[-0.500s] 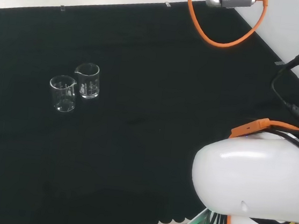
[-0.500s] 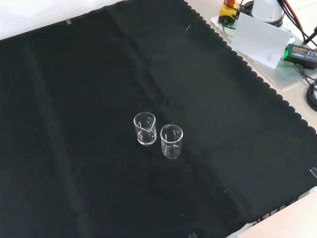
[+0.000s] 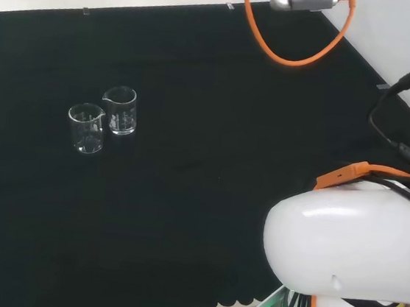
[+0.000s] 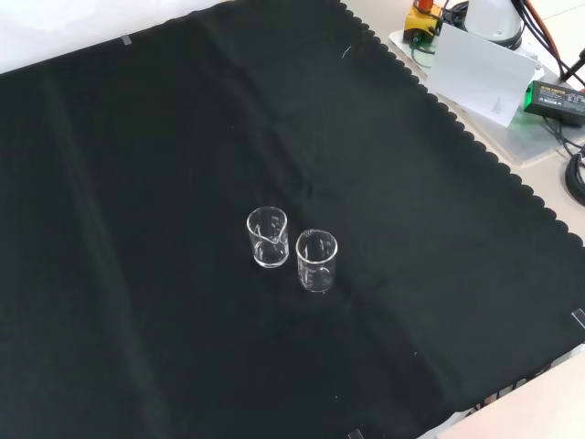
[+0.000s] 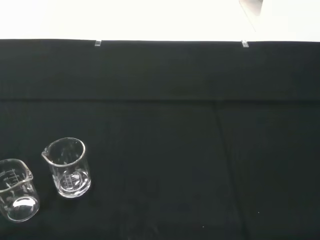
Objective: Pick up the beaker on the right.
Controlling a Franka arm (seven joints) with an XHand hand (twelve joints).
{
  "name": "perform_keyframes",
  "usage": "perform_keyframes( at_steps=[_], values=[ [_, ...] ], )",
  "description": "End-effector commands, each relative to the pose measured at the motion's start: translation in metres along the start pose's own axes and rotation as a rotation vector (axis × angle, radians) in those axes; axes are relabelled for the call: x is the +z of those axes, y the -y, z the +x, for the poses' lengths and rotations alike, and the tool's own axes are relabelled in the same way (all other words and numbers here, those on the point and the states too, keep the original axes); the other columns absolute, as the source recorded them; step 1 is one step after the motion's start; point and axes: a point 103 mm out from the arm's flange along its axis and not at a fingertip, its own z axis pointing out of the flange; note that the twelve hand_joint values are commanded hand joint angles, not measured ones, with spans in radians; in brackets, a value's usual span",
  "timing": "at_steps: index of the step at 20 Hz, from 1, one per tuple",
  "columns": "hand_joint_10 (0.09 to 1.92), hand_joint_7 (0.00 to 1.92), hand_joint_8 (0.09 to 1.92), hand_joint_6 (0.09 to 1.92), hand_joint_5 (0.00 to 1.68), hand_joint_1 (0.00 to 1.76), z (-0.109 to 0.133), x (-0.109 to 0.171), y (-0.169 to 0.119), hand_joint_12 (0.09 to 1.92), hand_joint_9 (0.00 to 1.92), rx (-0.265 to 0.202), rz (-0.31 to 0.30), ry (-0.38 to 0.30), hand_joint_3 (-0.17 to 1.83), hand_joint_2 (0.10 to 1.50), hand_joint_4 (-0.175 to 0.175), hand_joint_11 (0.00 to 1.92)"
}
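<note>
Two small clear glass beakers stand upright and close together on the black cloth, both empty. In the head view one beaker (image 3: 85, 128) is at the left and the other beaker (image 3: 119, 110) is just right of it and a little farther off. In the front view they sit near the cloth's middle, one beaker (image 4: 267, 237) up and to the left of the other beaker (image 4: 316, 261). The wrist view looks at them from a distance, with one beaker (image 5: 66, 167) beside a partly cut-off beaker (image 5: 15, 190). Nothing touches either beaker.
The arm's white link (image 3: 343, 243) fills the head view's lower right, and an orange cable loop (image 3: 294, 56) hangs at the top. In the front view, a white box (image 4: 480, 73) and cables lie beyond the cloth's scalloped edge (image 4: 484, 151).
In the head view the orange cable loop and the grey part at the top edge have shifted slightly left. The beakers have not moved.
</note>
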Motion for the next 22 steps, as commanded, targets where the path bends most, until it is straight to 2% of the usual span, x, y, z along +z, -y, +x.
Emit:
perform_keyframes(
  at_steps=[1,7,12,17,20,22],
  values=[
    [0.72,0.10,0.58,0.09,0.22,0.00,0.013,0.008,-0.008,1.10,0.16,0.002,0.022,0.010,0.26,1.35,-0.040,0.00],
    [0.73,0.10,0.58,0.09,0.21,0.01,0.015,0.025,-0.019,1.08,0.15,0.008,0.042,0.024,0.24,1.33,-0.042,0.00],
    [0.73,0.10,0.59,0.09,0.21,0.06,0.012,0.042,-0.030,1.07,0.15,0.015,0.020,-0.020,0.22,1.31,-0.044,0.00],
    [0.74,0.09,0.60,0.09,0.21,0.14,-0.013,0.074,-0.056,1.07,0.15,0.006,0.007,-0.113,0.19,1.26,-0.048,0.00],
    [0.74,0.08,0.61,0.09,0.20,0.20,-0.032,0.096,-0.075,1.07,0.15,-0.026,0.002,-0.173,0.18,1.23,-0.051,0.00],
    [0.74,0.07,0.61,0.09,0.20,0.23,-0.046,0.113,-0.088,1.07,0.14,-0.051,0.018,-0.188,0.17,1.21,-0.054,0.00]
  ],
)
